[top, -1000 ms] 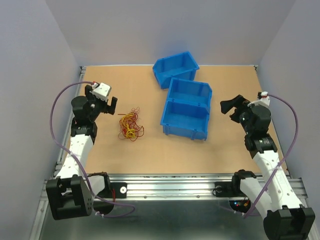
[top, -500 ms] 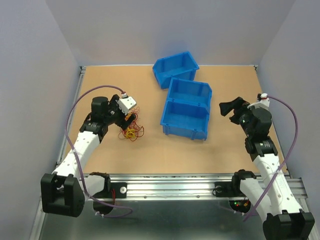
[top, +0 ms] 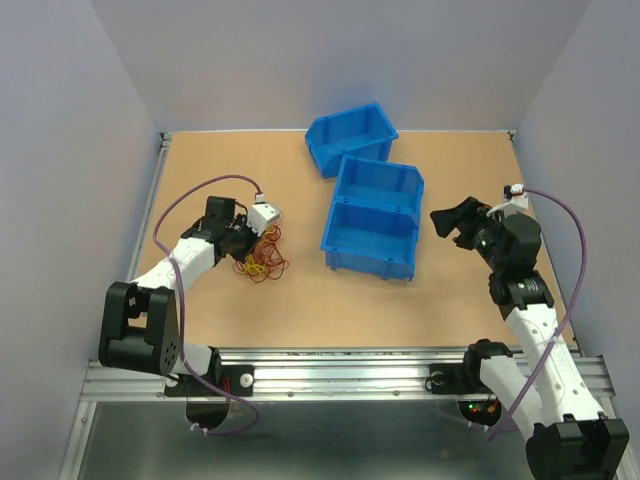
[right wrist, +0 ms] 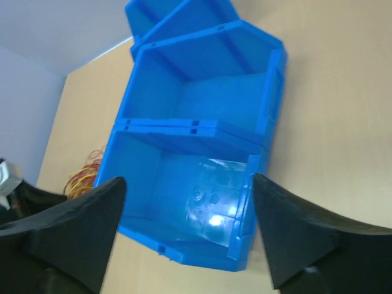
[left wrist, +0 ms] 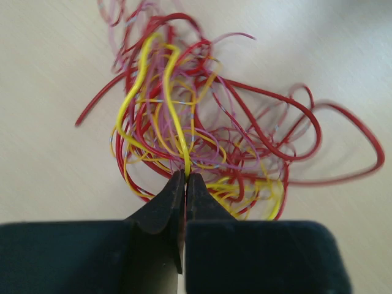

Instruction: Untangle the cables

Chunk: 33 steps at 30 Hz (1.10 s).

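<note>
tangle of red, orange and yellow cables (top: 262, 262) lying on tabletop (top: 300, 300) left of blue bins (top: 370, 262), left hand (left wrist: 185, 179) pinched tight on one yellow strand, right hand (right wrist: 187, 184) spread wide, empty, right of bins

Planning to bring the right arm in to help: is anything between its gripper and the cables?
Yes. The blue bins sit directly between the right gripper and the cables, so it would likely need to go over or around.
</note>
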{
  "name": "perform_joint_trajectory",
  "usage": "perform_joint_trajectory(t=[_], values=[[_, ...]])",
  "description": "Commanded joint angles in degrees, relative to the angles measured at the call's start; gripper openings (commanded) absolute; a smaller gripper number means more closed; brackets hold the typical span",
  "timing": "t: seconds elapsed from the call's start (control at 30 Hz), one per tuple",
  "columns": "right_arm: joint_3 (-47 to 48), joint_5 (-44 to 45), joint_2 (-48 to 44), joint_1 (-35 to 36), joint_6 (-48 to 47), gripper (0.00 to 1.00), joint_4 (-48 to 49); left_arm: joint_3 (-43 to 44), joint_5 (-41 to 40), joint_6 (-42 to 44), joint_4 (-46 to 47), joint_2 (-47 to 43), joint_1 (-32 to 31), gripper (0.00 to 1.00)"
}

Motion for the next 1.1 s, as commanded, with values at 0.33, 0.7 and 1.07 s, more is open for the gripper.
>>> perform_joint_trajectory(t=[0.33,0.7,1.07], values=[[7.8,-9.7,3.6,7.8,-6.8,0.92,3.6,17.0,12.2,-2.7,-5.3,-5.8,-0.4,0.0],[29.1,12.2,28.3,37.8,-16.3,0.86,0.6,26.7,21.5,-7.1,0.1,-2.2,-0.4,0.0],[28.5,13.7,41.5,45.3,-19.8,0.84,20.7,20.5,29.9,-6.5,-2.8,-10.4,-0.4,0.0]])
